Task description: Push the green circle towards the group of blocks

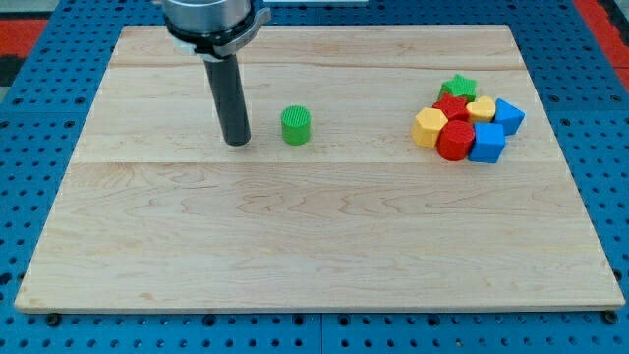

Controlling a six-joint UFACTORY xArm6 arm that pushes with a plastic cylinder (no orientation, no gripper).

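Observation:
The green circle (296, 125) stands alone on the wooden board (314, 246), left of centre near the view's top. My tip (237, 143) rests on the board just to its left, a short gap apart. The group of blocks sits at the view's right: a green star (458, 87) at the top, a red block (452, 106) under it, a yellow block (482, 108), a blue block (509, 115), a yellow hexagon (429, 126), a red circle (455, 140) and a blue cube (487, 143), all touching.
The board lies on a blue perforated table (29, 147). The arm's grey flange (211, 22) hangs above the board's top edge at the view's upper left.

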